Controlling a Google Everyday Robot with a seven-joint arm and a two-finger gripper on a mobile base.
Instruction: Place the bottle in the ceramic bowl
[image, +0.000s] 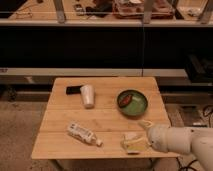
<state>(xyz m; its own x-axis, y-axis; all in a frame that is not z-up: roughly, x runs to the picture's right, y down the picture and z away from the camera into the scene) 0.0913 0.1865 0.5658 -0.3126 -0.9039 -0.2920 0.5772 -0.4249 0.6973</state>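
The bottle lies on its side on the front left part of the wooden table, its small white cap pointing front right. The dark green ceramic bowl stands on the right part of the table with a small reddish thing inside. My gripper, on a white arm, reaches in from the right over the table's front right corner. It is just in front of the bowl and well to the right of the bottle, holding nothing that I can see.
A white cup stands at the back left with a black object beside it. A flat pale block lies at the front right, partly under my gripper. Dark shelving runs behind the table.
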